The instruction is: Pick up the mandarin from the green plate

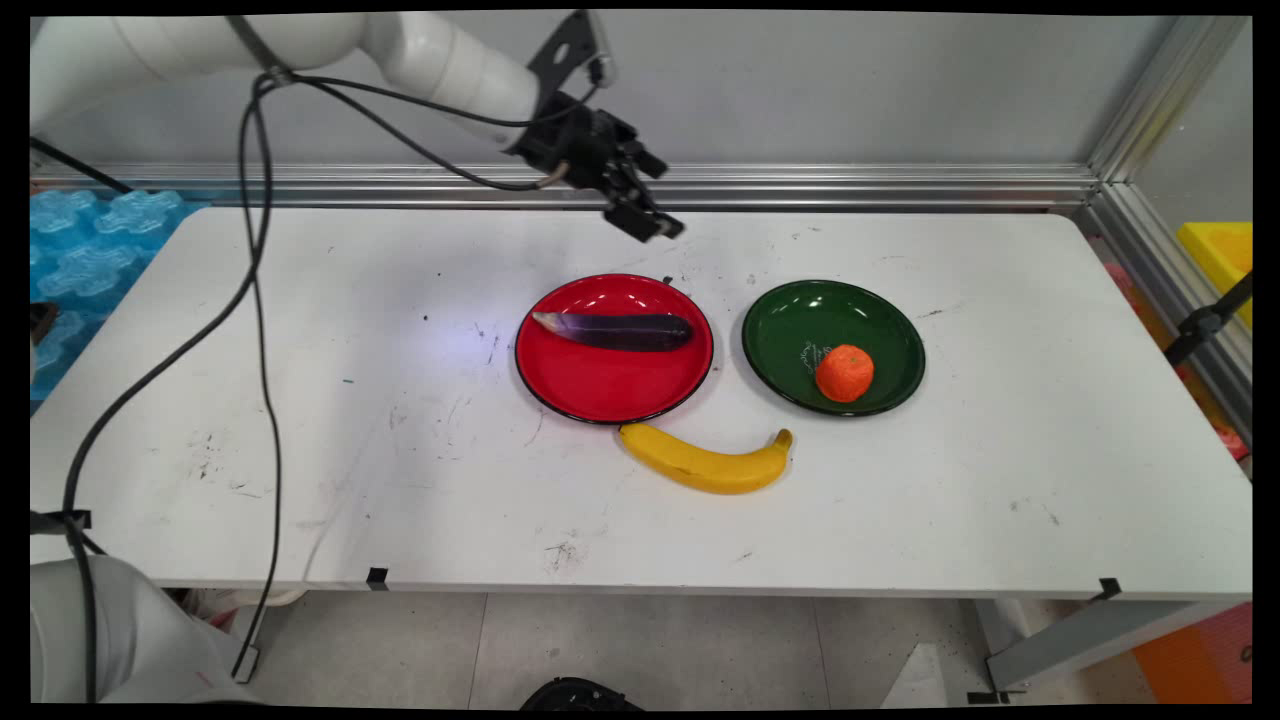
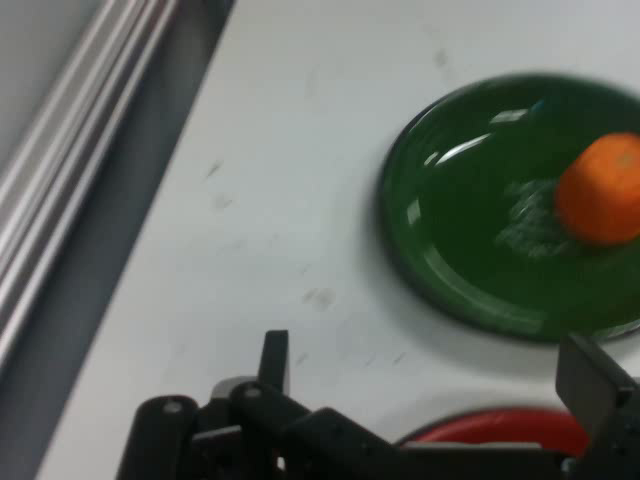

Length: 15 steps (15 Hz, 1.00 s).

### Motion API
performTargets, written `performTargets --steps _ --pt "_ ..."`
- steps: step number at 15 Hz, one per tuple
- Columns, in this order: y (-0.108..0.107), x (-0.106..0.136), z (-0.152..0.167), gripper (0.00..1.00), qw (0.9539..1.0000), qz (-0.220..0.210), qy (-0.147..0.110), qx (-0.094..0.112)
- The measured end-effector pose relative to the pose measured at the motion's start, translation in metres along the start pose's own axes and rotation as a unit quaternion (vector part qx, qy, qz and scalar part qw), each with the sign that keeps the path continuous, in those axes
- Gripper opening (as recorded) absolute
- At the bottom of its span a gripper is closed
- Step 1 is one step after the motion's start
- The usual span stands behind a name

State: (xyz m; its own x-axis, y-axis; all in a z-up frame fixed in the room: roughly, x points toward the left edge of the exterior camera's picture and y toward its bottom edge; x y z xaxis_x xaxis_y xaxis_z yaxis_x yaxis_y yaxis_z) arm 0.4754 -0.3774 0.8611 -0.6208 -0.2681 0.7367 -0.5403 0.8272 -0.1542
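Gripper point(image 1: 645, 222) up off the table near the far edge, above the red plate's point(image 1: 600, 385) back rim, holding nothing, fingers spread wide. Eggplant point(image 1: 620, 330) lies across the red plate. Green plate point(image 1: 790, 345) just right of it, tangerine point(image 1: 845, 373) inside. Banana point(image 1: 705, 462) on the white table point(image 1: 350, 420), touching the red plate's near rim. Left half and right end of the table bare.

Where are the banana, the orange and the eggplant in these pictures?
banana point(image 1: 705, 462): main view, middle of its curved body, on the table.
orange point(image 1: 844, 373): main view, centre of the fruit, on the green plate.
eggplant point(image 1: 620, 330): main view, middle of its dark body, on the red plate.
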Motion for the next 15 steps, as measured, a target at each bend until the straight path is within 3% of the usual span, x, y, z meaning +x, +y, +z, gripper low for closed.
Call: performTargets --steps 7,15 --pt "0.036 0.043 0.051 1.0 0.9987 -0.019 0.031 -0.036" --pt "0.068 0.065 0.106 1.0 0.9976 -0.026 0.042 -0.048"
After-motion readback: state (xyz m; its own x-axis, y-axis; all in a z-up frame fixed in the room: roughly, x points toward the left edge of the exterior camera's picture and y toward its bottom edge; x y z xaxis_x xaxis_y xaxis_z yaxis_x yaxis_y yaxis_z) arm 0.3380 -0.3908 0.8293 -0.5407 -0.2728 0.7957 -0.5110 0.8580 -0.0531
